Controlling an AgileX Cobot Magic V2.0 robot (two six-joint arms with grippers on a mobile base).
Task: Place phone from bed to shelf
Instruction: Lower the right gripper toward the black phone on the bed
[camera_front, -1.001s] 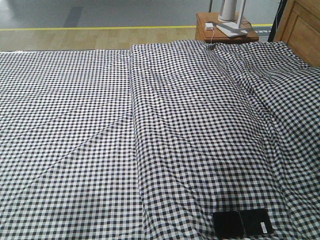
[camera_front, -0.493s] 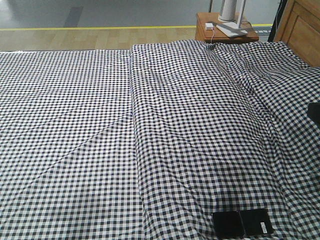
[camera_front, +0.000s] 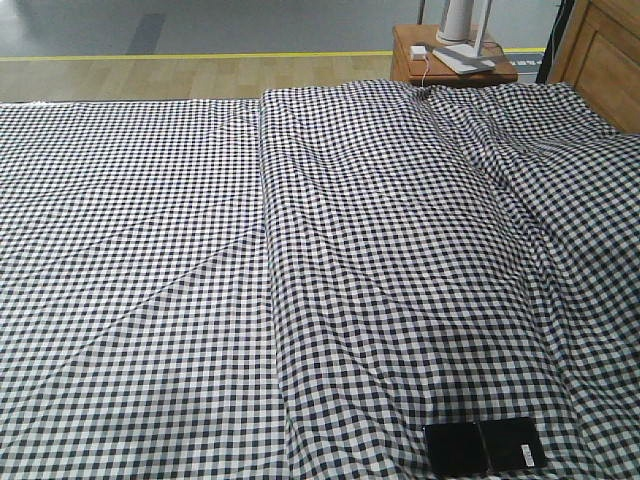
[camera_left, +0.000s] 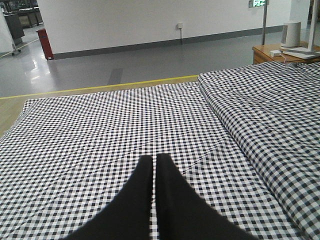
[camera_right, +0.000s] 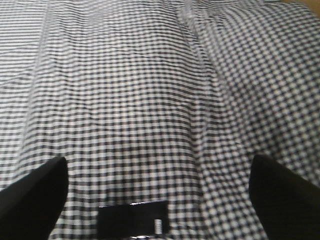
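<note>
Lying flat on bed (camera_front: 200, 250): phone (camera_front: 484, 446) | right jaws spread | left jaws closed

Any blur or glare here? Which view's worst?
Right wrist view: blurred throughout, the black-and-white gingham bed and thin glossy black phone look smeared. Front view: sharp, evenly lit. Left wrist view: sharp; black left gripper is a featureless silhouette; glare on grey floor.

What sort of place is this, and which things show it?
Probably a bedroom mock-up inside a large hall: a gingham-covered bed, a wooden nightstand beside it, and beyond them a bare grey floor marked with a yellow line.
</note>
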